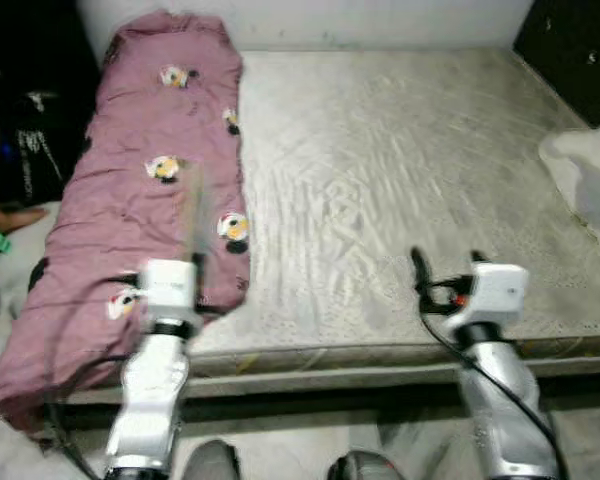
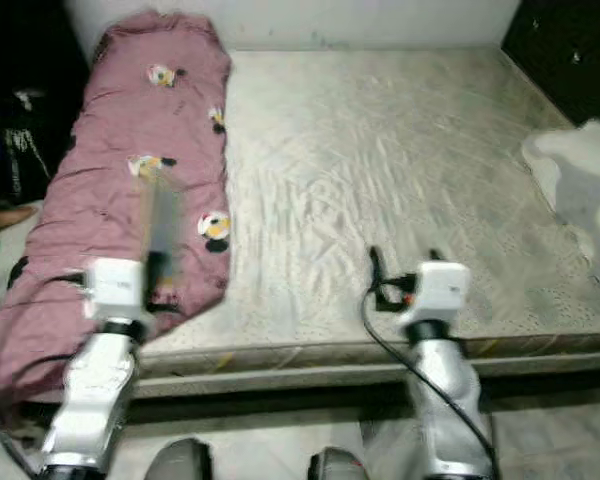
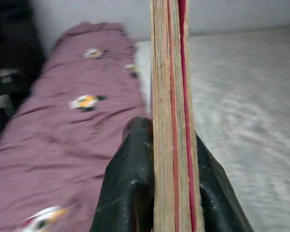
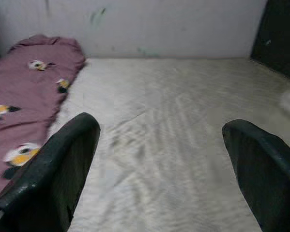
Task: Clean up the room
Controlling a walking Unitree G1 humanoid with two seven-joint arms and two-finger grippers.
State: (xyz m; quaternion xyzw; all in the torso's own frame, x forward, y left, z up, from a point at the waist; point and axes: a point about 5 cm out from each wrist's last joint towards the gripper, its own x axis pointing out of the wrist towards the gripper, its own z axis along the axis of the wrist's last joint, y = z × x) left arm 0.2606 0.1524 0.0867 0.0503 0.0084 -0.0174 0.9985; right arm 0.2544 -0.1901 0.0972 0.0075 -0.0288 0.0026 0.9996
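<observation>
The left tool (image 3: 171, 193) grips a thin book (image 3: 171, 96) edge-on between its 2 black fingers, tan page edges and red cover pointing toward 12 o'clock above the mauve, cartoon-printed quilt (image 1: 130, 200). Further right, the right tool (image 4: 164, 169) hangs spread wide and empty over the bed's (image 1: 400, 180) wrinkled pale mattress.

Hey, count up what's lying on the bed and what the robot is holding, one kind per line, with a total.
Pink cartoon-print blanket along the grey mattress's left side: 1
White bundle of cloth at the mattress's right edge: 1
Thin flat wooden-edged item clamped edge-on in the left hand: 1
Total: 3
</observation>
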